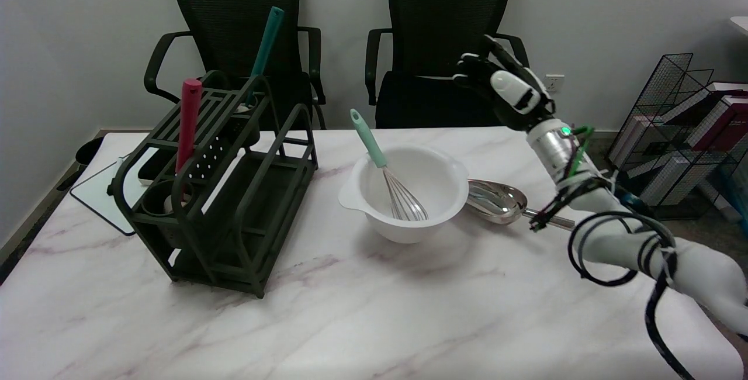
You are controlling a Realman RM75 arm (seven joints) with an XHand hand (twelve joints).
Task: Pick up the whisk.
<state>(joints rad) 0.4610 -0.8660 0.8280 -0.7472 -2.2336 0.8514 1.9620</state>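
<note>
Nearest you, the marble surface lies bare in front of the bowl, so take that bowl as your landmark. The whisk stands tilted inside it, wire head resting on the bowl's floor and its pale green handle leaning out over the far-left rim. Just to the right of the bowl, almost touching it, lies a metal scoop with its handle running off toward your arm. Well to the left of the bowl sits a dark green rack holding a red-handled tool and a teal-handled tool.

Your right hand hangs in the air beyond and to the right of the bowl, well apart from the whisk. Its fingers are loose and spread, holding nothing.

You appear to be at the approach step; nothing is grasped yet. The next move likely calls for bringing the hand left and down toward the handle above the rim, then closing around it without tipping the bowl or nudging the scoop.

Behind the surface stand two black chairs.
</note>
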